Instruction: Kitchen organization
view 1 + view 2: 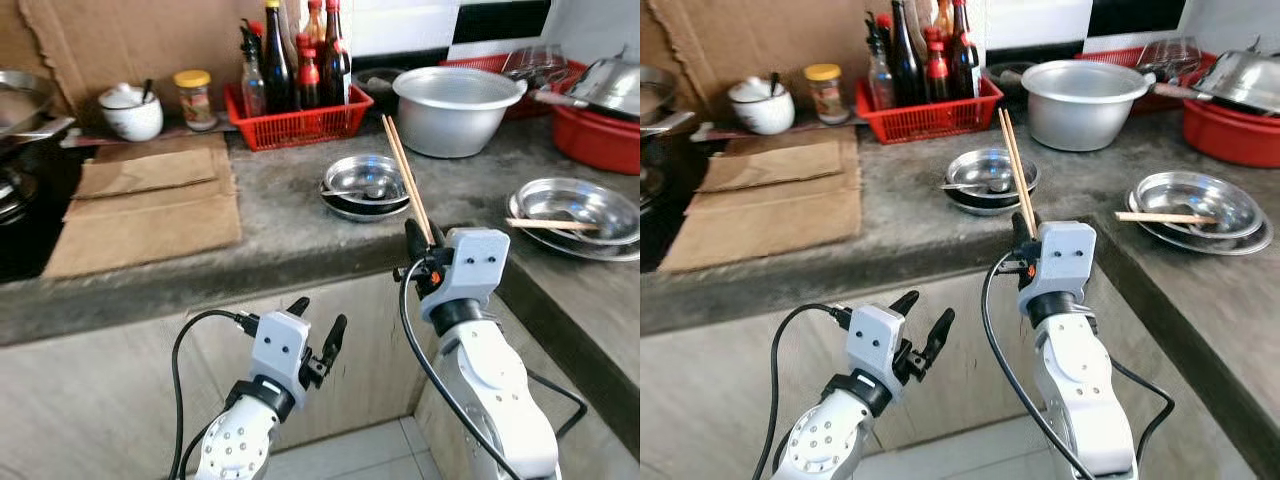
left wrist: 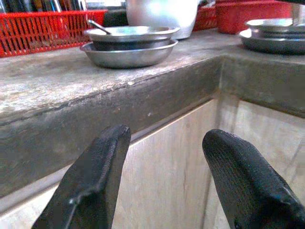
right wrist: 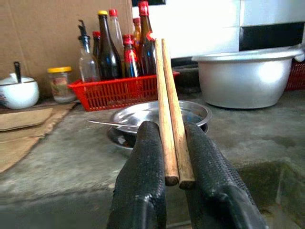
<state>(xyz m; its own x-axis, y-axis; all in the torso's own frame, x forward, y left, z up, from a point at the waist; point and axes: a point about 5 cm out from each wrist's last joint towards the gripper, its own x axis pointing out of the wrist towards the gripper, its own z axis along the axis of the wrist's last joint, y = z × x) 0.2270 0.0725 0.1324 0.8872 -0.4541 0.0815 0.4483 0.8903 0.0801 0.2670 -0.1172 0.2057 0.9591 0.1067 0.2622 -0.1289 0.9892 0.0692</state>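
Beyond held chopsticks [image 3: 169,114], stacked steel bowls [image 1: 365,185], red basket [image 1: 300,122].

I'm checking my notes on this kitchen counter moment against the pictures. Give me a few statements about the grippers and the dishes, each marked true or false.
1. The right gripper is shut on a pair of wooden chopsticks. True.
2. The left gripper holds a spoon. False: it is open and empty, below the counter edge.
3. The red basket holds dark bottles. True.
4. The big metal pot sits inside the red basket. False: it stands on the counter beside the basket.
5. A single wooden stick lies across the metal plates on the robot's right. True.
6. The stacked bowls in the middle hold the yellow-lidded jar. False: the jar stands by the white ceramic pot.
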